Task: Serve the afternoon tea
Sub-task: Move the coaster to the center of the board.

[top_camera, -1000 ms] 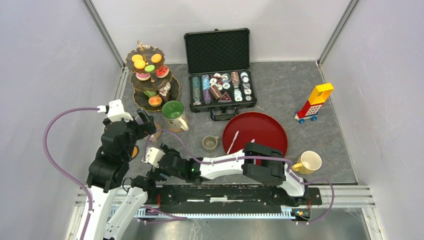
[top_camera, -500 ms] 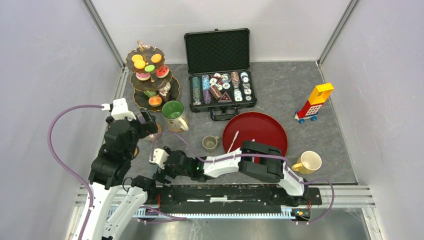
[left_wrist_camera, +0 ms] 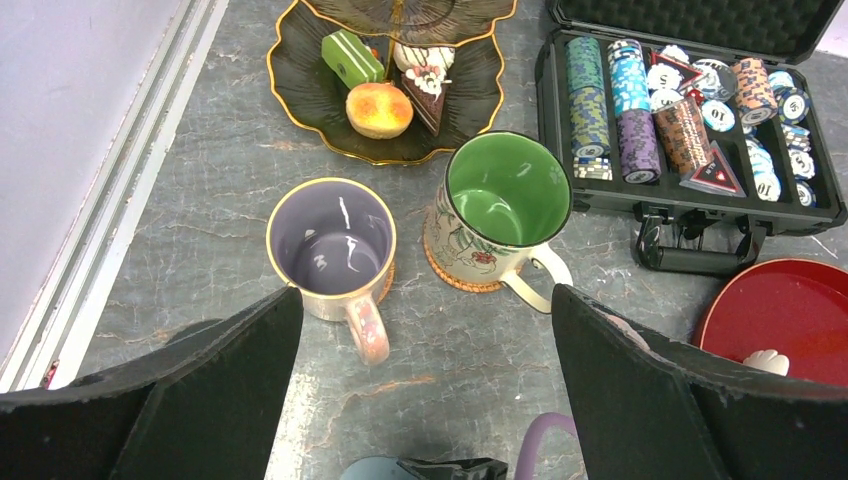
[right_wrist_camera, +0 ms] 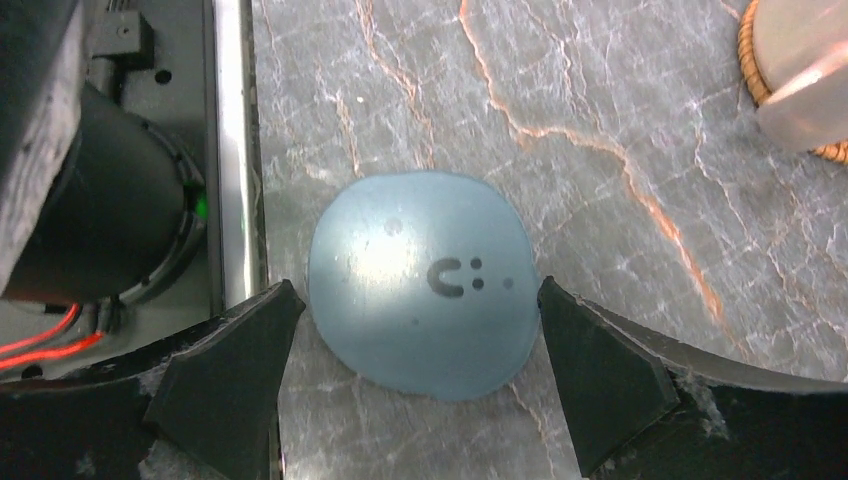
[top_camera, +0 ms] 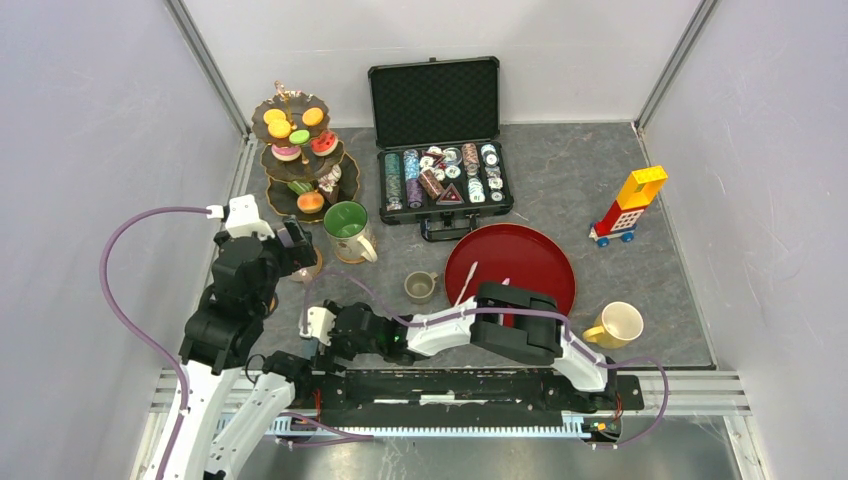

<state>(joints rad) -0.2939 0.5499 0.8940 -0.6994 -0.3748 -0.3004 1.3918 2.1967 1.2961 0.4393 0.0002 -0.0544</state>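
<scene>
The dark three-tier stand (top_camera: 296, 160) with toy sweets stands at the far left; its lowest tier (left_wrist_camera: 310, 90) holds a green slice, an orange round and a cake slice. A green mug (left_wrist_camera: 505, 200) and a purple-lined, gold-rimmed mug (left_wrist_camera: 332, 248) sit on woven coasters beside it. My left gripper (left_wrist_camera: 425, 380) is open and empty, above the table just short of both mugs. My right gripper (right_wrist_camera: 415, 320) is open, its fingers either side of a flat blue disc (right_wrist_camera: 420, 283) on the table. In the top view it (top_camera: 318, 325) lies low at the near left.
A small grey mug (top_camera: 420, 287) and a yellow mug (top_camera: 618, 325) stand by the red tray (top_camera: 530, 255). The open poker chip case (top_camera: 440, 180) is at the back, the block tower (top_camera: 630, 205) at the right. The metal rail (right_wrist_camera: 235, 150) runs beside the blue disc.
My right gripper has shifted slightly toward the near edge. My left gripper has barely moved. Nothing was taken or let go.
</scene>
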